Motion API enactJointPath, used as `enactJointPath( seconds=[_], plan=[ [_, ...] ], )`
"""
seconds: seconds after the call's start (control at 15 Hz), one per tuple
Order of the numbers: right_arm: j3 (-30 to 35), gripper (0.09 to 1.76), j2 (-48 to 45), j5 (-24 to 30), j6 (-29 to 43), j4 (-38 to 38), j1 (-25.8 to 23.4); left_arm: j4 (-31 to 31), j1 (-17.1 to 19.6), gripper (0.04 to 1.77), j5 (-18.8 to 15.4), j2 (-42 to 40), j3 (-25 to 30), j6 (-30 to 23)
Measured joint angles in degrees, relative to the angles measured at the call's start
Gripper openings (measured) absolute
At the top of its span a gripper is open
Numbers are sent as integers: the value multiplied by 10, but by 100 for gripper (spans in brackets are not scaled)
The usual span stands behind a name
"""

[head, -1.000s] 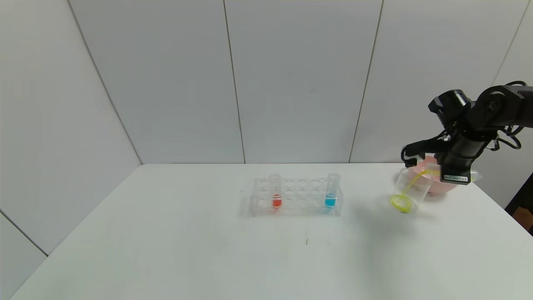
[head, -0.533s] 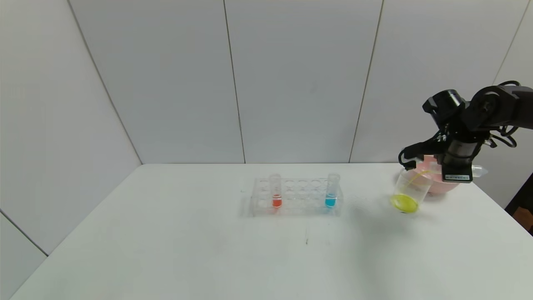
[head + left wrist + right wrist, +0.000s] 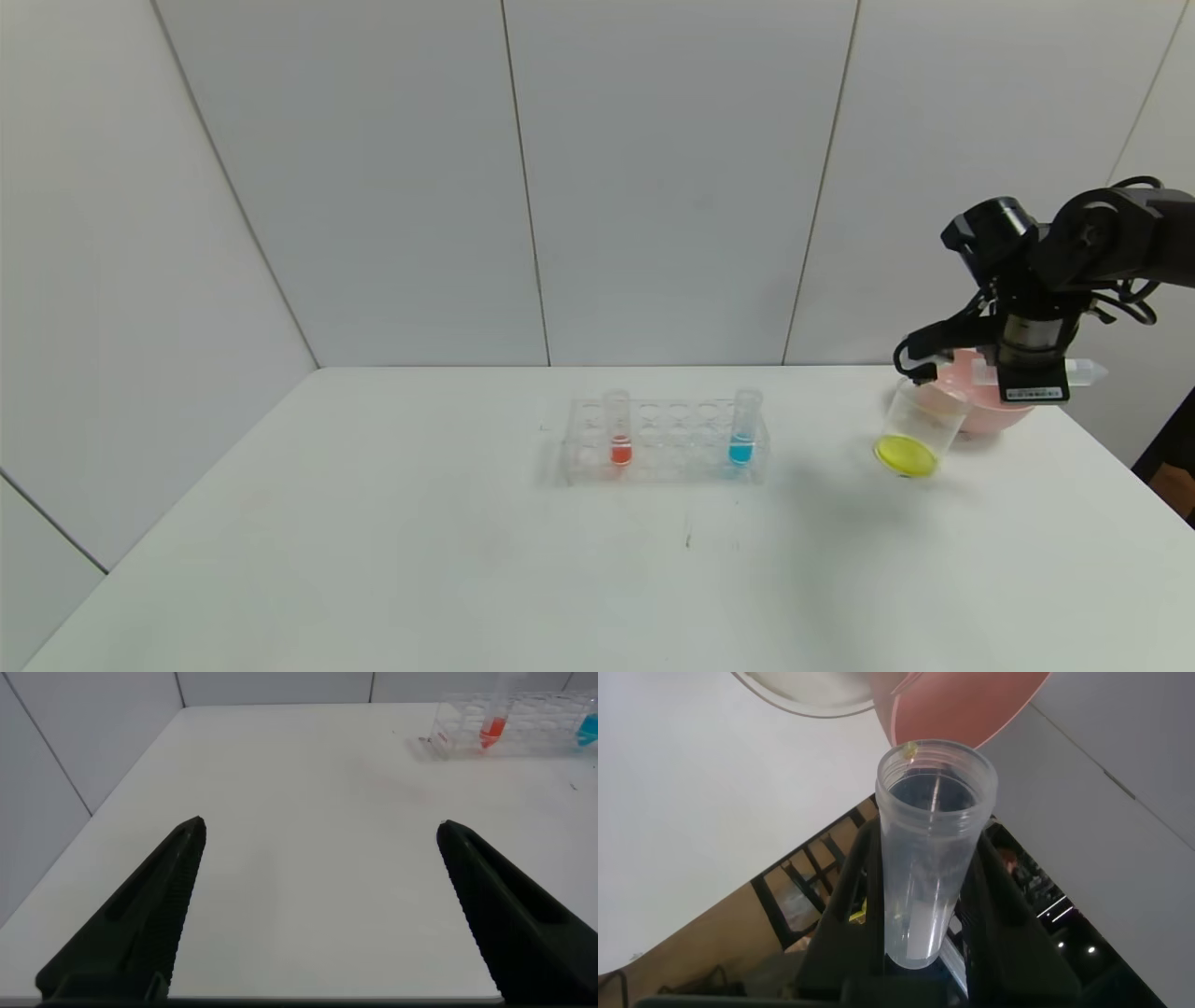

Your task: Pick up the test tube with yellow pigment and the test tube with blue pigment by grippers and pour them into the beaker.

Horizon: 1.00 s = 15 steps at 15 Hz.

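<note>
Yellow pour looks done: your right gripper [image 3: 1027, 371] pinches the emptied test tube with yellow pigment [image 3: 1083, 373] sideways by the beaker [image 3: 920, 431]; park it, then fetch the test tube with blue pigment [image 3: 743, 427]; left gripper [image 3: 318, 905] spread, idle.

Three test tubes counted: red tube [image 3: 618, 431], test tube with blue pigment [image 3: 743, 428], test tube with yellow pigment [image 3: 1074, 373], one rack [image 3: 665, 441], one beaker [image 3: 918, 427], one pink bowl [image 3: 980, 409], two grippers: right gripper [image 3: 1027, 369], left gripper [image 3: 318, 835]

— What sits on the white tabletop [image 3: 467, 560]?
— A clear tube rack [image 3: 665, 441] near the middle, a beaker [image 3: 917, 429] with yellow liquid at its bottom well to the right, and a pink bowl [image 3: 980, 411] just behind the beaker, near the right edge.
</note>
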Motion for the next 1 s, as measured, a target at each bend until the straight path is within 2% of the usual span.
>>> enactJointPath(
  seconds=[0.33, 0.47, 0.53, 0.6, 0.8, 1.0],
  plan=[
    [0, 53, -3, 2, 1, 1, 2, 0, 0, 176, 0, 0, 0, 0],
    [0, 53, -6, 22, 3, -5, -2, 0, 0, 176, 0, 0, 0, 0],
    [0, 53, -9, 60, 4, -12, -7, 0, 0, 176, 0, 0, 0, 0],
    [0, 53, -12, 120, 4, -22, -14, 0, 0, 176, 0, 0, 0, 0],
    [0, 53, -23, 342, 29, -62, -43, 0, 0, 176, 0, 0, 0, 0],
    [0, 53, -28, 503, 194, -163, -60, 0, 0, 176, 0, 0, 0, 0]
  ],
)
